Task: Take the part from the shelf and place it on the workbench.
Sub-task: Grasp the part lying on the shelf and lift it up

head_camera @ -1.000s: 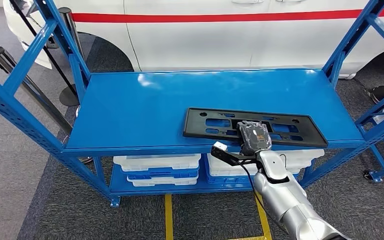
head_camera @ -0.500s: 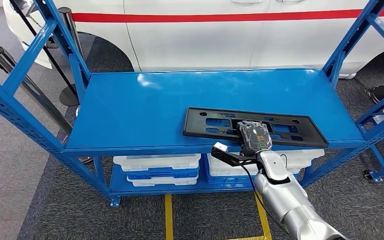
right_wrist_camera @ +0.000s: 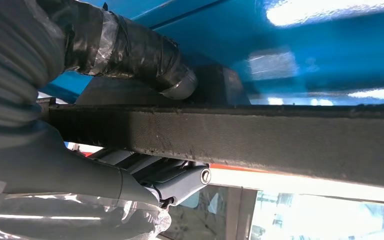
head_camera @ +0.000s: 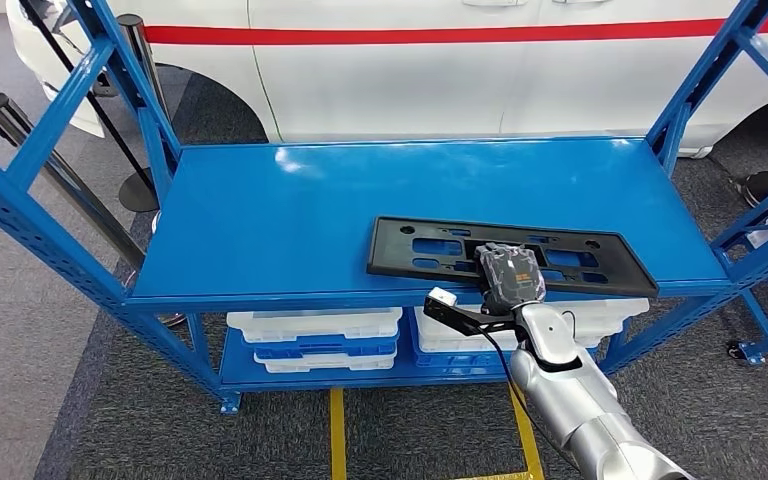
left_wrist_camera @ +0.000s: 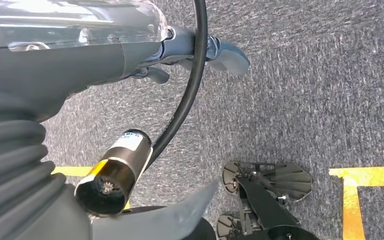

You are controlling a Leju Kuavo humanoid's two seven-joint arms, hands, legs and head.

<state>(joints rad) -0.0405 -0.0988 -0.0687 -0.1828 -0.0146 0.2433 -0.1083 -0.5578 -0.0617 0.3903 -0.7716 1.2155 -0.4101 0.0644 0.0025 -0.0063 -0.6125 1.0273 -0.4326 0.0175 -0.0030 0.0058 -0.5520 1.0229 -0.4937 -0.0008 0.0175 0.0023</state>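
Black plastic part (head_camera: 505, 257) lying flat on the blue shelf (head_camera: 310, 215), near its front edge. Right hand (head_camera: 509, 276) clamped on the near rim, taped thumb (right_wrist_camera: 130, 52) pressing one face, grey fingers (right_wrist_camera: 175, 177) curled against the other. Left hand (left_wrist_camera: 200, 52) hanging over grey carpet (left_wrist_camera: 305, 90), fingers open, holding nothing, can't tell more.
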